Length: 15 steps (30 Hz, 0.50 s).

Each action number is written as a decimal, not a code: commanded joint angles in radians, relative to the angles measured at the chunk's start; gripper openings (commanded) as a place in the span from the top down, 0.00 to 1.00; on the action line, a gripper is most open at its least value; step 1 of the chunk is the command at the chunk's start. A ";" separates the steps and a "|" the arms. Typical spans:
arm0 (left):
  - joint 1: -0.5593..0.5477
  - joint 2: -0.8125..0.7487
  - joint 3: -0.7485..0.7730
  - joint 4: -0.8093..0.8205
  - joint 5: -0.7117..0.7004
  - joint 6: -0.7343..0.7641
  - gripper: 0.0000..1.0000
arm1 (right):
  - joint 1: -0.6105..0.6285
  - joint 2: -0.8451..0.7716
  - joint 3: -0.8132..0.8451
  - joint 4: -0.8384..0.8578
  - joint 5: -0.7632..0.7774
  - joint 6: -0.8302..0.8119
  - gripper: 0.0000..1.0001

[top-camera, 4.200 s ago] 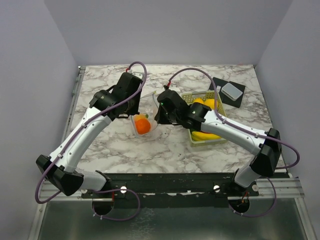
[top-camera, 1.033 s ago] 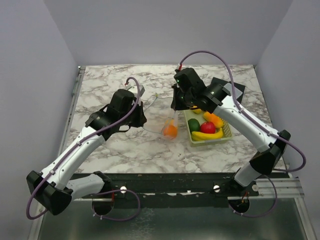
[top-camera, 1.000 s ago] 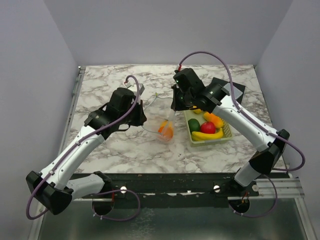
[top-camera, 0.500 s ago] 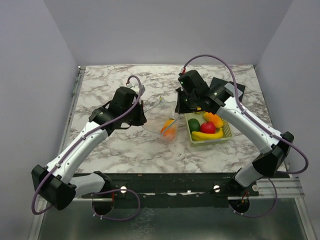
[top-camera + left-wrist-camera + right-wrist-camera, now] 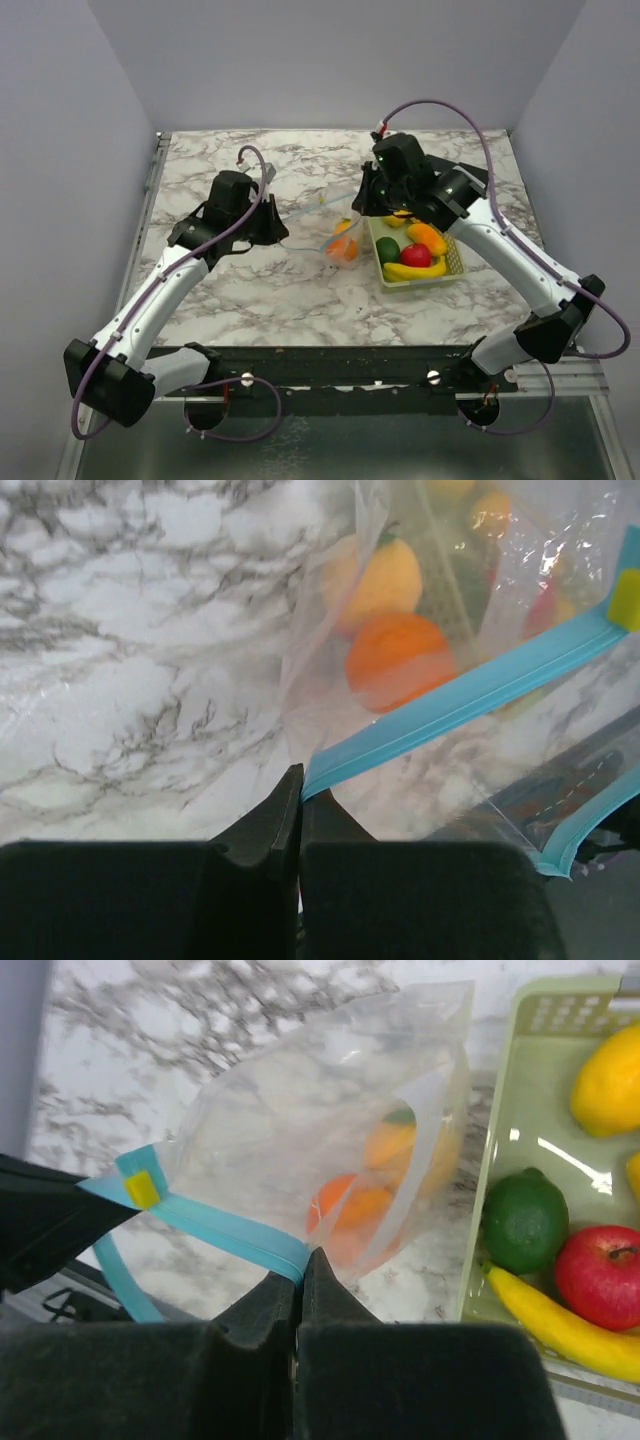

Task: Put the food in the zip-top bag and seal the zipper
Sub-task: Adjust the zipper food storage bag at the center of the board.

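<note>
The clear zip-top bag hangs stretched between my two grippers above the marble table. Its light blue zipper runs taut from one to the other, with a yellow slider on it. My left gripper is shut on one end of the strip, and my right gripper is shut on the zipper at the other end. Two orange pieces of food sag in the bag's bottom; the left wrist view shows an orange one below an orange-yellow one.
A pale green perforated basket stands right of the bag, close under my right arm. It holds a banana, a red apple, a lime and a yellow fruit. A black pad lies at the back right.
The grippers have drawn apart, the right one rightward and back. The bag is pulled tauter and the orange pieces have swung slightly toward the basket.
</note>
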 commanded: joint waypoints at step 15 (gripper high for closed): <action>0.027 -0.007 0.266 -0.195 0.028 0.062 0.97 | -0.025 0.020 0.172 -0.090 -0.041 -0.030 0.99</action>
